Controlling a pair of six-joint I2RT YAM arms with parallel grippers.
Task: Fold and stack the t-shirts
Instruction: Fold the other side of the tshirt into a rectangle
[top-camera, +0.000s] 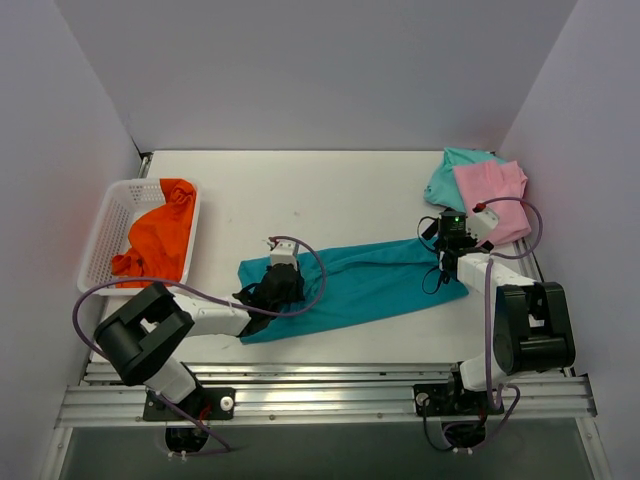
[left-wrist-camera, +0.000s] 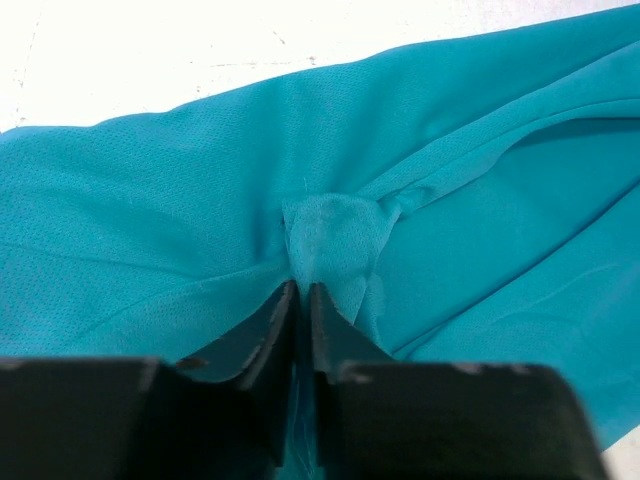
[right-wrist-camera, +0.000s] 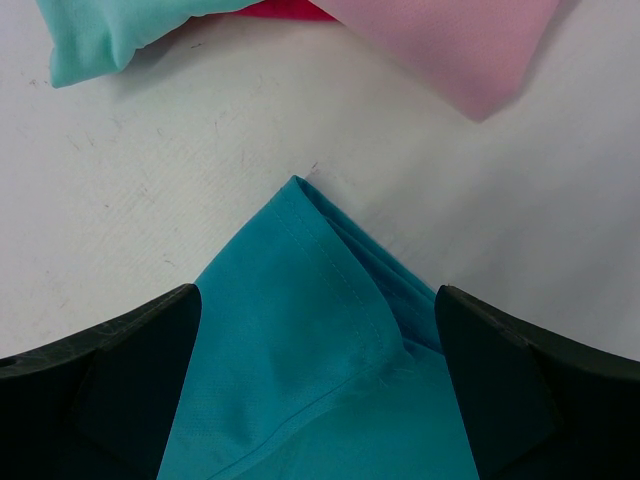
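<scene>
Left gripper (left-wrist-camera: 302, 290): fingers pressed together, clamped on a bunched fold of the teal-blue t-shirt (top-camera: 370, 285) near its left end. Right gripper (right-wrist-camera: 318, 300): fingers spread wide, straddling the shirt's right corner, not gripping it. Teal-blue t-shirt lies as a long, roughly folded band across the middle of the table (top-camera: 300, 190), between the two arms. Pink t-shirt (top-camera: 492, 195) lies folded at the far right corner, partly over the mint-green t-shirt (top-camera: 455, 170). Orange t-shirt (top-camera: 160, 240) sits crumpled in the white basket (top-camera: 100, 235) at the left edge.
</scene>
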